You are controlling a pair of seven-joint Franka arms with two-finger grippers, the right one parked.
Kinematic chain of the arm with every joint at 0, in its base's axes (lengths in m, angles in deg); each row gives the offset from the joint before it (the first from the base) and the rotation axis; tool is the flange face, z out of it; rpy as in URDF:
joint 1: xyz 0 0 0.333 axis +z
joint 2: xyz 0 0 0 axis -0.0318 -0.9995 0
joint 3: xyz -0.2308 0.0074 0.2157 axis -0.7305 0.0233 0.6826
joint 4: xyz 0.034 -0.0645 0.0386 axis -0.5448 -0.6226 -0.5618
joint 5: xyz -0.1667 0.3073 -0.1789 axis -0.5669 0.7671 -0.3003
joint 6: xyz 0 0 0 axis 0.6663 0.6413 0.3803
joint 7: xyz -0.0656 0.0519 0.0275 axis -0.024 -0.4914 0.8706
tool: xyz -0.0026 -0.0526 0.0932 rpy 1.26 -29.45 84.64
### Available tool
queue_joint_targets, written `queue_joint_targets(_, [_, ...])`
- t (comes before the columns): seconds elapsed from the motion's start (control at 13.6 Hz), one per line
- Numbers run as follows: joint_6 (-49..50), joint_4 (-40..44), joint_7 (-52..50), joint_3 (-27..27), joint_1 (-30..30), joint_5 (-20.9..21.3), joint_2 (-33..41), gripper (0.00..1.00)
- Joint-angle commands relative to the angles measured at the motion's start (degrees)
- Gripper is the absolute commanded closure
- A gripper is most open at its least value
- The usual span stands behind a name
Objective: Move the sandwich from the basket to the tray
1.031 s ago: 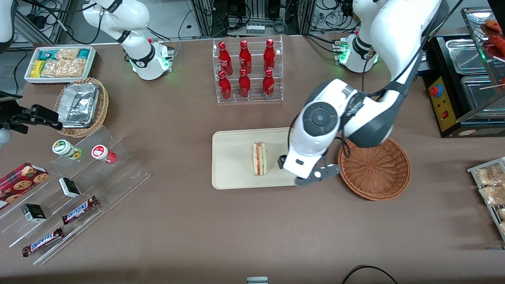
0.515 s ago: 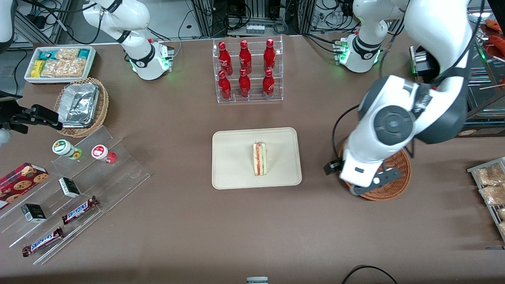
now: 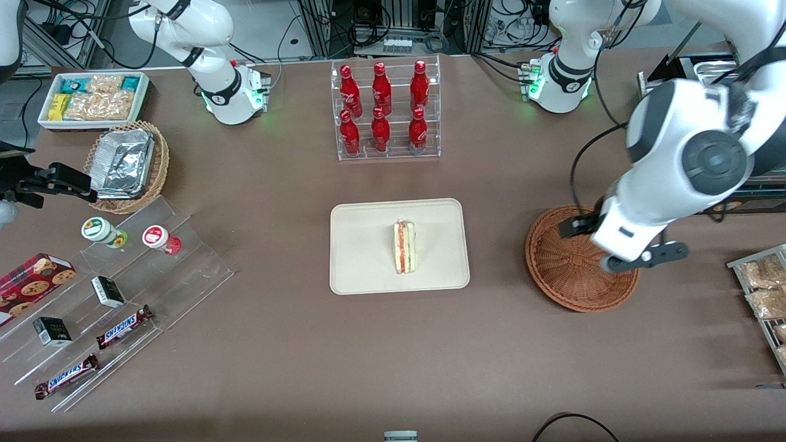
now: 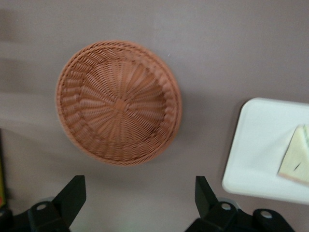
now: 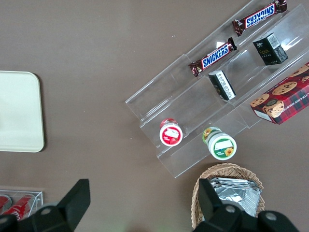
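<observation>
The sandwich (image 3: 404, 247) lies on its side near the middle of the cream tray (image 3: 362, 245), its red and green filling showing. The reddish-brown wicker basket (image 3: 571, 270) stands empty beside the tray, toward the working arm's end of the table. My gripper (image 3: 617, 245) hangs high over the basket. In the left wrist view the gripper (image 4: 139, 186) is open with nothing between its black fingers (image 4: 72, 193), and the empty basket (image 4: 118, 101), a corner of the tray (image 4: 256, 145) and part of the sandwich (image 4: 297, 154) lie far below it.
A clear rack of red bottles (image 3: 384, 110) stands farther from the camera than the tray. A rack of bagged pastries (image 3: 761, 288) and a black appliance (image 3: 706, 166) sit at the working arm's end. A stepped acrylic stand with snacks (image 3: 116, 294) lies toward the parked arm's end.
My gripper has swung away from the tray's edge to above the basket, toward the working arm's end of the table and risen. The sandwich has stayed on the tray.
</observation>
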Motion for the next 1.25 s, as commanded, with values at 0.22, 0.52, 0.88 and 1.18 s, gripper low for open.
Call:
queue_joint_targets(0.22, [8.7, -3.7, 22.8, 7.7, -0.4, -1.7, 10.3, 0.00])
queue_joint_targets(0.52, [14.8, -3.1, 33.5, 7.6, 1.7, -1.7, 13.1, 0.00])
queue_joint_targets(0.88, [20.2, -1.7, 29.4, 7.3, 3.4, -0.9, 16.1, 0.00])
queue_joint_targets(1.18, [20.0, -1.5, 29.1, 7.5, 3.5, -0.2, 17.1, 0.00])
